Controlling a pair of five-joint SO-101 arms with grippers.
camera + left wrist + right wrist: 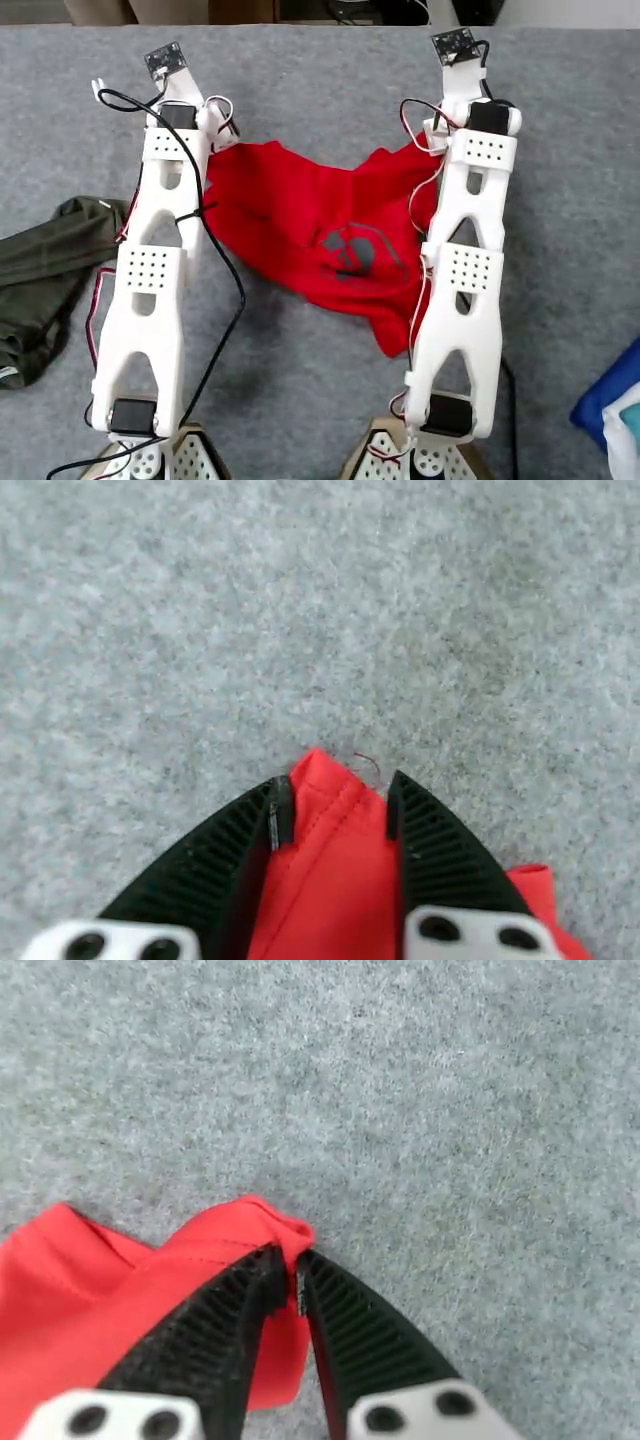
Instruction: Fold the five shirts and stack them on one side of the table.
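A red shirt (310, 225) with a dark print lies crumpled on the grey table, spread between my two arms. My left gripper (338, 802) is partly open around a hemmed corner of the red shirt (325, 880), low over the cloth. In the high view that gripper (213, 140) sits at the shirt's far left corner. My right gripper (291, 1263) is pinched shut on a bunched fold of the red shirt (120, 1270). From above, the right gripper (433, 140) is at the shirt's far right corner. Both arms cover the shirt's side edges.
A dark green shirt (45, 270) lies crumpled at the left edge of the table. A blue and pale garment (615, 405) shows at the right edge. Bare grey table surface (320, 80) stretches beyond the grippers toward the far edge.
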